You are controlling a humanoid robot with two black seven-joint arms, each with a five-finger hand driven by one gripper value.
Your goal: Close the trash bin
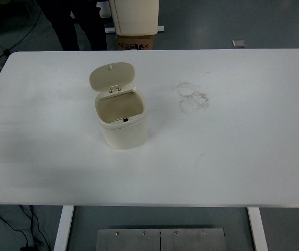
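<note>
A small cream trash bin [124,130] stands upright on the white table [233,146], a little left of the middle. Its hinged lid [111,75] is open and stands up at the bin's far side, tilted back. The inside of the bin looks empty. Neither of my hands is in view.
Faint grey ring marks [192,97] stain the table to the right of the bin. A person's dark legs [73,23] stand beyond the far edge at the top left. A cardboard box [134,42] and a white unit [134,15] sit on the floor behind the table.
</note>
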